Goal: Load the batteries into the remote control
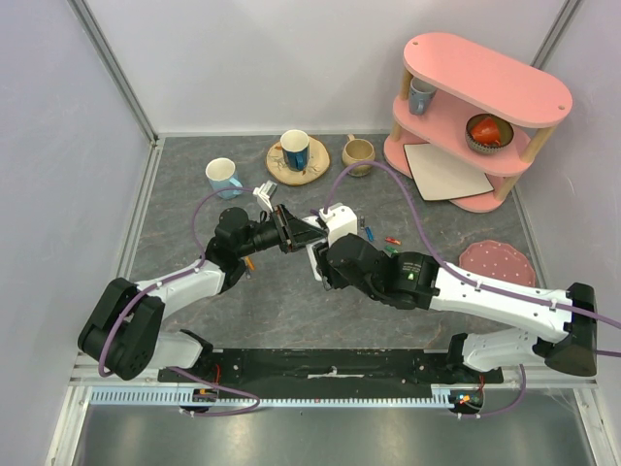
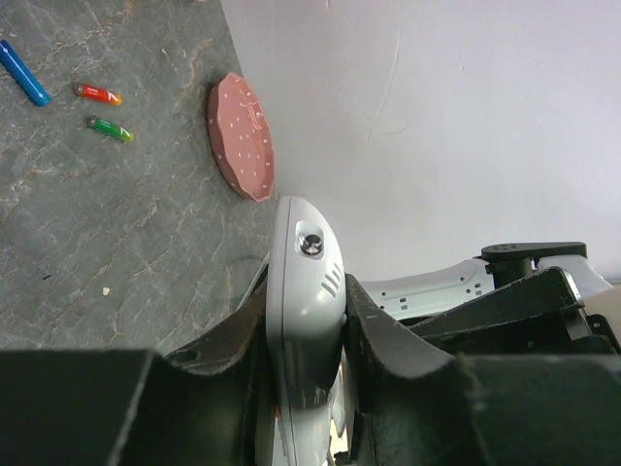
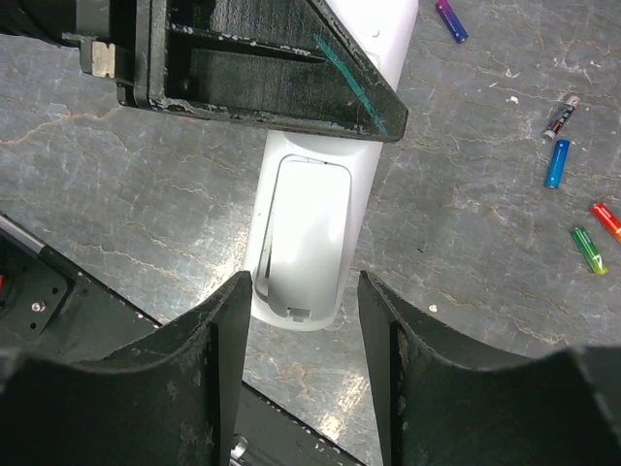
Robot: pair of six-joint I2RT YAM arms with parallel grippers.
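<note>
The remote control (image 2: 306,243), slim and white, is clamped edge-on between the fingers of my left gripper (image 2: 306,291), which is shut on it above the table. In the right wrist view its back faces up, with the cover panel (image 3: 309,228) showing. My right gripper (image 3: 303,286) is open, and its fingers straddle the remote's near end (image 1: 314,258) with a gap on each side. The batteries lie loose on the grey table: purple (image 3: 451,19), dark grey (image 3: 560,116), blue (image 3: 556,163), red (image 3: 606,218) and green (image 3: 588,249).
A pink dotted plate (image 1: 497,260) lies at the right. At the back stand a pink three-tier shelf (image 1: 475,107), a tan cup (image 1: 357,152), a cup on a wooden coaster (image 1: 296,150) and a white mug (image 1: 223,175).
</note>
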